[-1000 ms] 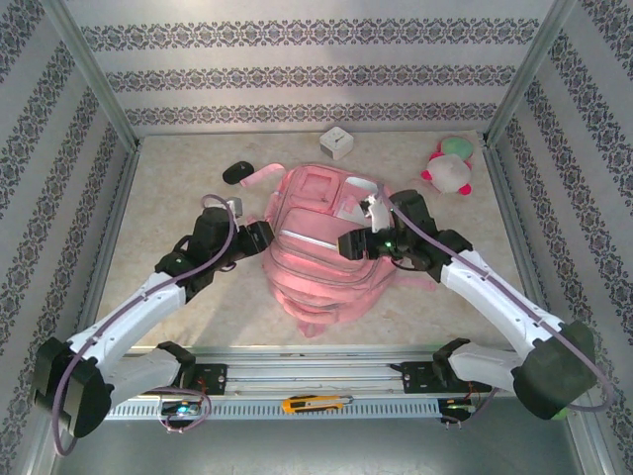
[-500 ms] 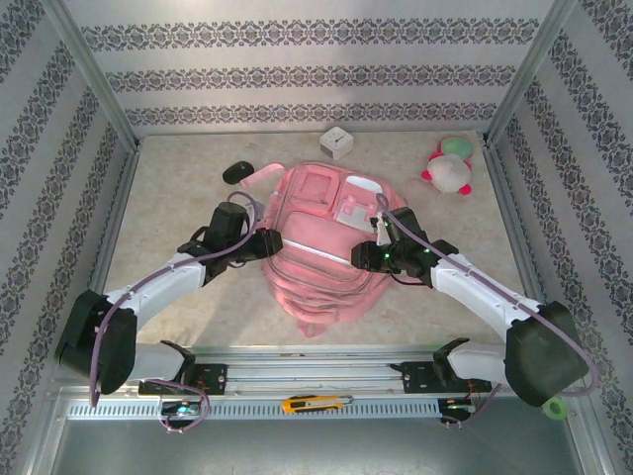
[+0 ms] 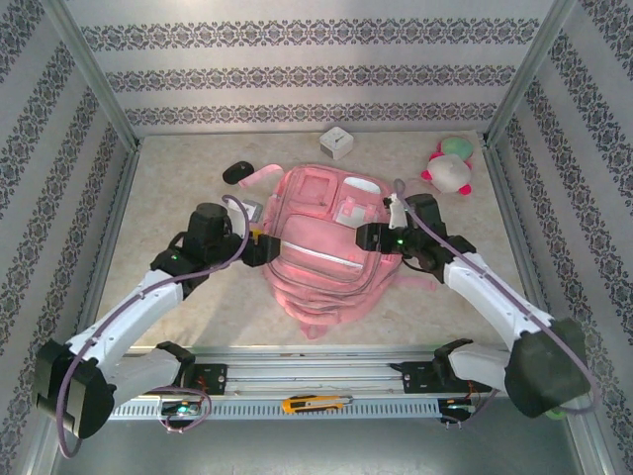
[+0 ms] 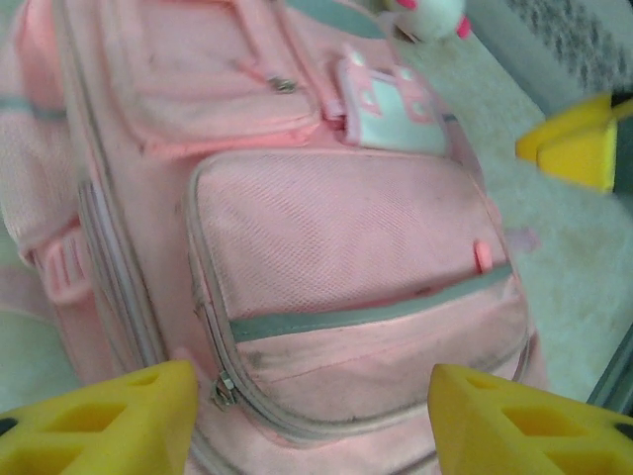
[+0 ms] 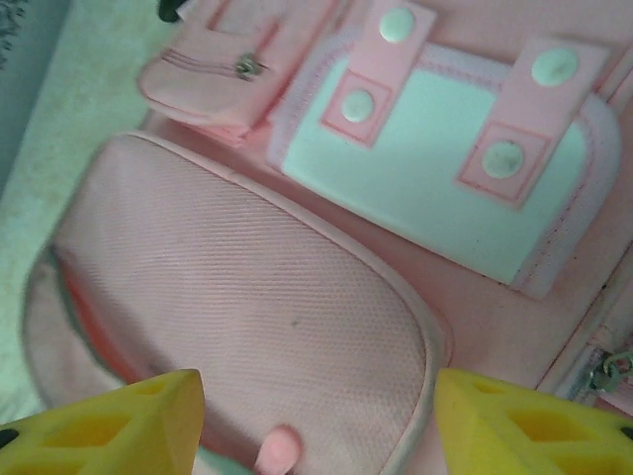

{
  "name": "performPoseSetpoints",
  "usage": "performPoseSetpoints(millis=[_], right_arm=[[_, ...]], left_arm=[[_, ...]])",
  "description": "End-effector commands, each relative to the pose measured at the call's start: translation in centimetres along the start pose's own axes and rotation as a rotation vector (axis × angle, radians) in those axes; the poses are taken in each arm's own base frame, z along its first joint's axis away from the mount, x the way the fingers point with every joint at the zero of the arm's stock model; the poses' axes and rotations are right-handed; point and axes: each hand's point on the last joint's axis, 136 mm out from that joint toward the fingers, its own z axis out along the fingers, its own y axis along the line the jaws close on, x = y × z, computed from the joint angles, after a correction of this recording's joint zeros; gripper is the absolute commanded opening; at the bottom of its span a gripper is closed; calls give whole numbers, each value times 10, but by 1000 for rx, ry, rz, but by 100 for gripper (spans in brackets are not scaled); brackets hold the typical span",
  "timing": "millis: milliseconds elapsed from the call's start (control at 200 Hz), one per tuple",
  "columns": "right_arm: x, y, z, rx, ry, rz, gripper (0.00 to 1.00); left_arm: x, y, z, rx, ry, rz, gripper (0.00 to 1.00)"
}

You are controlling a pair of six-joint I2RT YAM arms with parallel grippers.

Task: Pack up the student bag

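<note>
The student bag (image 3: 318, 259), a large pink backpack, lies flat at the middle of the table with its front pockets up. My left gripper (image 3: 263, 247) hovers at its left edge, open, its yellow fingertips (image 4: 99, 421) straddling the lower front pocket (image 4: 346, 267) near a zip slider (image 4: 224, 391). On the bag's right side my right gripper (image 3: 364, 237) is open too, over the rounded pocket (image 5: 247, 327) beside a pale snap-flap patch (image 5: 435, 178). A pink zip pull (image 5: 277, 453) sits between its fingertips (image 5: 534, 426), untouched.
A pink-and-white plush toy (image 3: 449, 168) lies at the back right, a white cube (image 3: 336, 142) at the back centre and a black mouse-like object (image 3: 235, 172) at the back left. A yellow utility knife (image 3: 315, 404) rests on the front rail.
Half a second ago both arms reached lower onto the bag; they have since lifted and drawn back slightly. The bag has stayed in place.
</note>
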Motion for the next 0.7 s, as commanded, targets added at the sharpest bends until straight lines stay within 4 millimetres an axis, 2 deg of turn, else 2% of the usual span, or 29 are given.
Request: performPoseSetpoints(millis=[0,5,10,30,120,245,470,550,694], right_arm=[[15,6,-14,-58,14,38,64],[16,6,-15,-60,13,42,64],[17,5,-15,-60,13,44,64],[19,5,-16,-63,11,61,64],[29,2,-19,-76,5,120,64],[39,-1,-18,-99,1,162,65],[43,-1,-6,-136,35,203,65],[45,-4,-2,-133,47,209,65],[47,-6,2,-136,52,220,65]], left_arm=[[5,-17,-24,120,100,376,62],[11,-16,-24,122,124,379,62],[7,-19,-25,133,111,401,62],[10,-22,-27,160,131,449,62],[32,-28,-34,248,230,641,61],[51,-24,-31,304,309,740,61],[80,22,-5,233,506,855,61],[79,31,6,199,480,887,62],[61,41,27,128,370,958,67]])
